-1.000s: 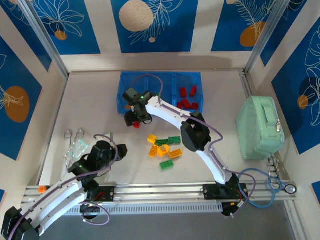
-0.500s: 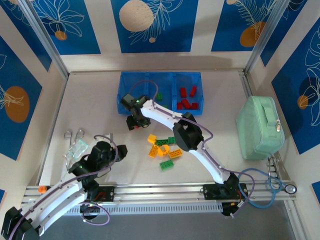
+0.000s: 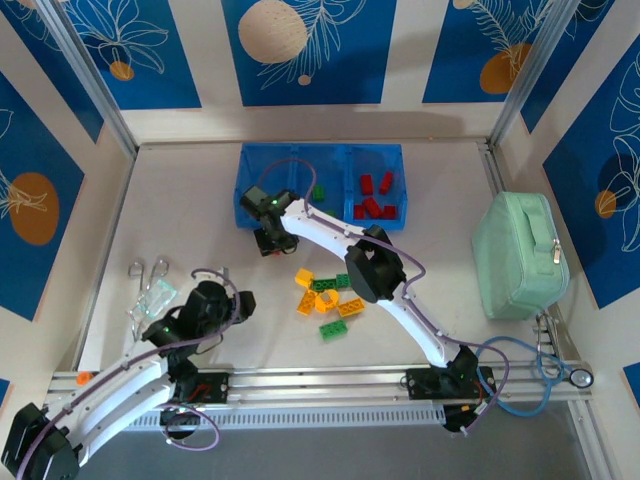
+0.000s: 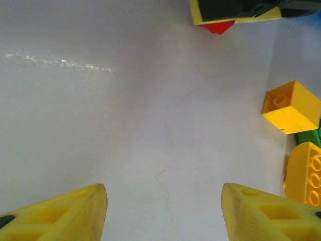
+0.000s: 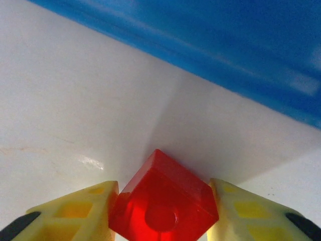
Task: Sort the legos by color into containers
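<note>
The red brick sits low in the centre of the right wrist frame, wedged between the two yellow fingers of the right gripper. Both fingers press its sides, so the gripper is clamped on it. The brick lies turned like a diamond, one corner aimed up-frame at the wall of the blue bin, which runs just beyond it.

In the overhead frame the right gripper is left of centre, just below the bin's left end. The right-hand compartment, where the other red bricks lie, is up and to the right, past the middle one. As I judge it, the coming move is a lift and a carry rightward over the wall.

The left gripper hangs with its fingers apart over bare table, gripping nothing. It is lower left in the overhead frame, farther from the bin than the right one. The yellow and green bricks lie loose near the centre
</note>
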Robot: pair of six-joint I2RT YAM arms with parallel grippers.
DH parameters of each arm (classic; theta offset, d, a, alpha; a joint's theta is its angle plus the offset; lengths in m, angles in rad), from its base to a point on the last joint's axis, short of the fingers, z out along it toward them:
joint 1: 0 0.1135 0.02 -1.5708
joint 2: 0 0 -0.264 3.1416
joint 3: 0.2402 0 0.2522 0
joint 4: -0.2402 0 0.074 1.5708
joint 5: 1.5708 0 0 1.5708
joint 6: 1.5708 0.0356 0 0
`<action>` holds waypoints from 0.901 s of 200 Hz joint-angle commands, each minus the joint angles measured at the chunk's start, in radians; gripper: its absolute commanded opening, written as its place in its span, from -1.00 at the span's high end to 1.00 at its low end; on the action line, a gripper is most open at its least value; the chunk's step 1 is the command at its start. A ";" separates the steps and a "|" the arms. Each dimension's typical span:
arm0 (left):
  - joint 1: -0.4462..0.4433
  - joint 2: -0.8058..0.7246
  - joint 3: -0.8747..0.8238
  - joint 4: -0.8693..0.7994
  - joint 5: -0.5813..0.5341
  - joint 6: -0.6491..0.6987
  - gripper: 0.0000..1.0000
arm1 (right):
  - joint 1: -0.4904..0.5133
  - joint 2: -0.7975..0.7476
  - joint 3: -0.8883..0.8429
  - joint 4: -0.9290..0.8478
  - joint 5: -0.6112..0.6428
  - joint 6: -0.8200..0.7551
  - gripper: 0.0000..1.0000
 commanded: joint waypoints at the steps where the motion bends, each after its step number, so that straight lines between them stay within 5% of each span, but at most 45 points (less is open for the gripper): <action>1: -0.009 0.025 0.050 0.031 0.004 0.011 -0.22 | 0.014 -0.028 -0.018 -0.009 0.023 0.003 0.25; 60: -0.034 0.142 0.070 0.113 -0.009 0.024 -0.22 | -0.012 -0.389 -0.413 0.144 0.067 0.007 0.28; 105: -0.086 0.320 0.134 0.201 -0.013 0.072 -0.22 | -0.143 -0.651 -0.631 0.182 0.113 -0.022 0.26; 136: -0.181 0.413 0.218 0.179 -0.091 0.138 -0.24 | -0.272 -0.718 -0.714 0.207 0.089 -0.036 0.24; 180: -0.219 0.482 0.232 0.238 -0.026 0.133 -0.24 | -0.391 -0.636 -0.680 0.204 0.043 -0.071 0.21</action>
